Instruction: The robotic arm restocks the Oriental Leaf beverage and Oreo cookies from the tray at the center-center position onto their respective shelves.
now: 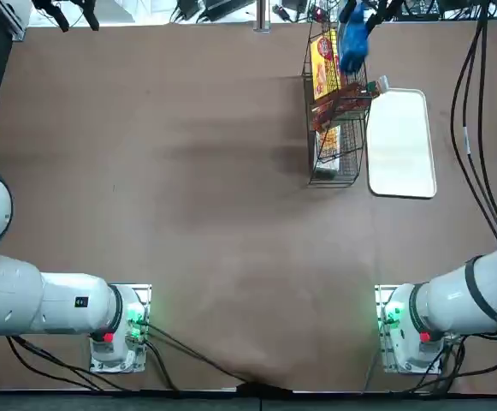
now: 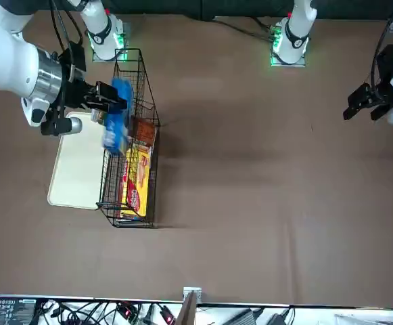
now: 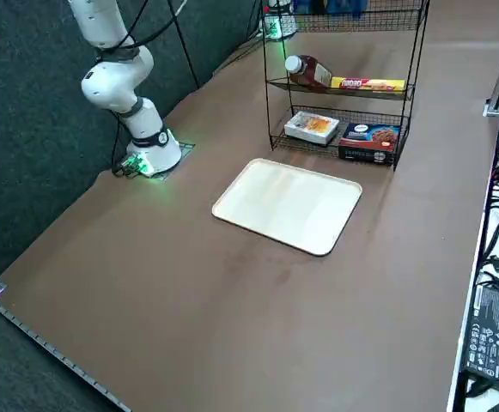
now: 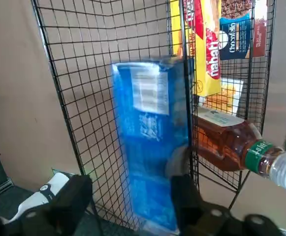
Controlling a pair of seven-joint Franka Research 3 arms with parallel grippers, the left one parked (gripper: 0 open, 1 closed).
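Standing at the desk (image 1: 188,257), the rack (image 1: 335,185) is stiff, thin black wire. The blue cookie pack (image 4: 150,128) is high in it, between the tool's (image 4: 133,184) widely parted fingers, apparently ungripped. Its crinkly, slick wrap looks light; a gentle hold across the narrow width should spare the biscuits. The tea bottle (image 3: 307,70) lies sideways on a lower tier: smooth, round, heavier, best taken round its body. Rightmost, the tray (image 1: 400,144) is flat, glossy, round-cornered.
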